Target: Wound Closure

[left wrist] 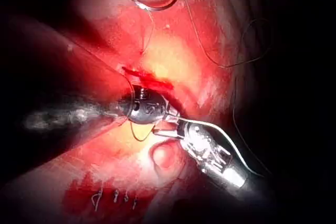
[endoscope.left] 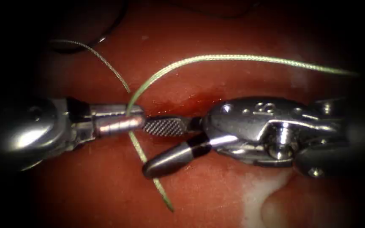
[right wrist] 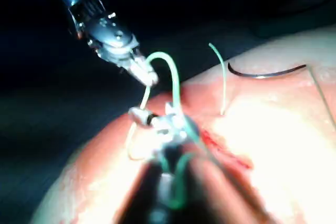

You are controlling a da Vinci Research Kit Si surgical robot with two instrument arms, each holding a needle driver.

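Endoscope view: left tool (endoscope.left: 142,122) with jaws closed on green thread (endoscope.left: 233,57) above the cut (endoscope.left: 191,101) in the tissue (endoscope.left: 106,185); right tool (endoscope.left: 165,143) with jaws wide apart, gripping nothing, tip to tip with the left.

Left wrist view: curved needle (left wrist: 152,4) lying free on the tissue, apart from both tools.

Right wrist view: same needle (right wrist: 265,73) resting beyond the cut, thread looped between tools.

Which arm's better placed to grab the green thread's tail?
Right, probably: the right tool is open, empty, beside the green braided thread; the left tool is shut on it. Curved steel needle lies loose on the tissue.
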